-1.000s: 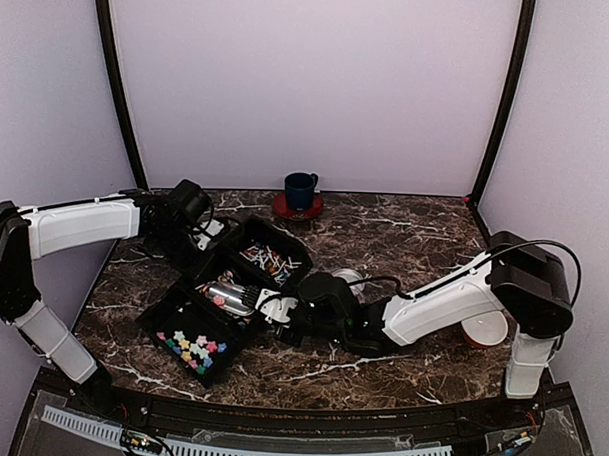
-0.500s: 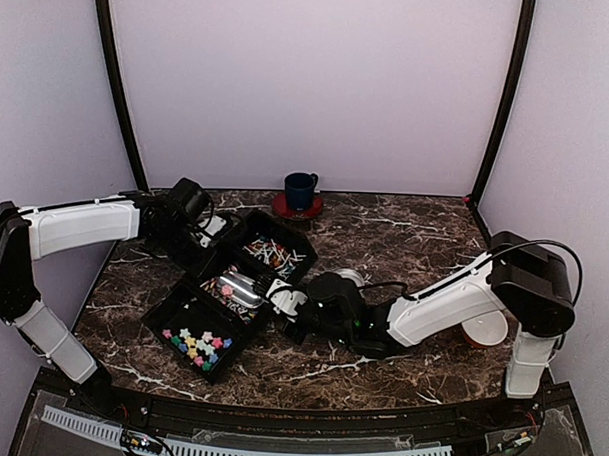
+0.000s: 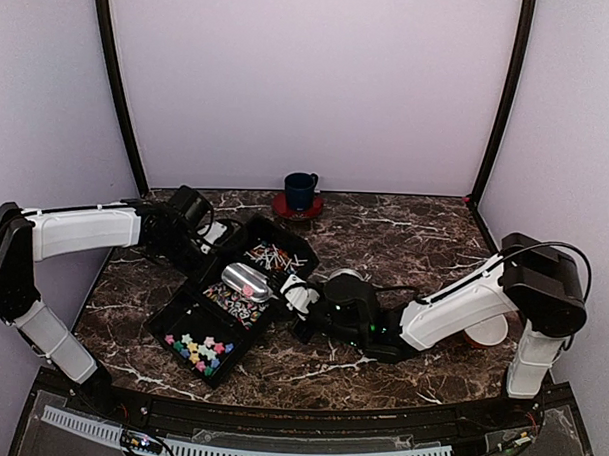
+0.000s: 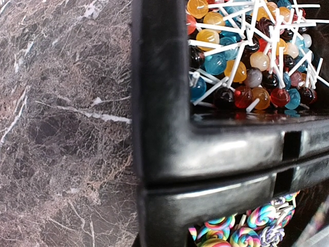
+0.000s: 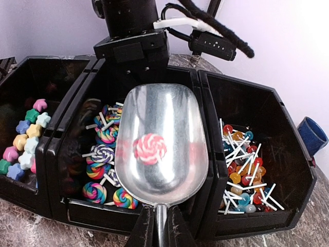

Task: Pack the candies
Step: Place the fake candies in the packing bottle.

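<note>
On the tabletop [image 3: 414,232], a three-part black bin [image 5: 291,170] holds candies [image 5: 244,170] in every section; none seen packed, so early stage, I judge. At the far rim the left tool [image 5: 131,62] is closed, apparently pinching it. The right tool [image 5: 160,226] is clamped on the scoop [image 5: 172,110] handle; one pink swirl lollipop [image 5: 150,148] lies in its bowl over the middle section, just ahead of that tool.

Top external: mounted high behind the near edge of the table [image 3: 434,233], tilted down toward the far edge; the whole top is taken in from afar.
Left wrist: held very close above the black tray [image 4: 164,128], looking straight down on its rim; bare marble is seen at left.
Right wrist: set low and near, aimed along the scoop [image 5: 169,113] toward the left edge.
Shared: the tray's lollipops [image 4: 213,64] are caught by all three.
</note>
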